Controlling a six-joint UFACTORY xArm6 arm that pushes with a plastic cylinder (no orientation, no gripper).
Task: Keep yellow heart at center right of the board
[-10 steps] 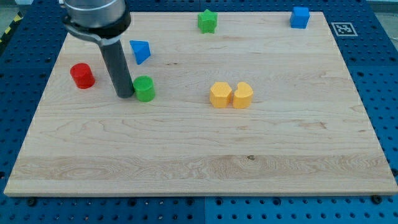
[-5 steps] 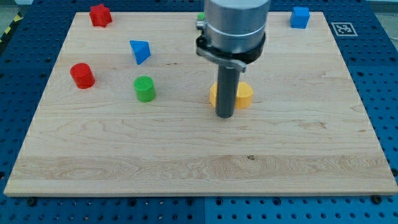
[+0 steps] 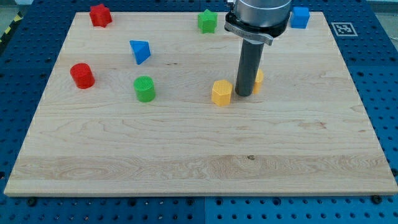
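Observation:
The yellow heart (image 3: 257,79) lies a little right of the board's middle, mostly hidden behind my rod. My tip (image 3: 244,94) rests on the board touching the heart's left side. A yellow hexagon block (image 3: 221,93) lies just left of the tip, apart from the heart.
A green cylinder (image 3: 144,88) and a red cylinder (image 3: 81,75) lie at the left. A blue triangle block (image 3: 140,51) is above them. A red star (image 3: 99,15), a green star (image 3: 208,21) and a blue cube (image 3: 300,17) lie along the wooden board's (image 3: 186,155) top edge.
My rod moved from the green cylinder across to the two yellow blocks and went in between them. The heart shifted up and right, away from the hexagon.

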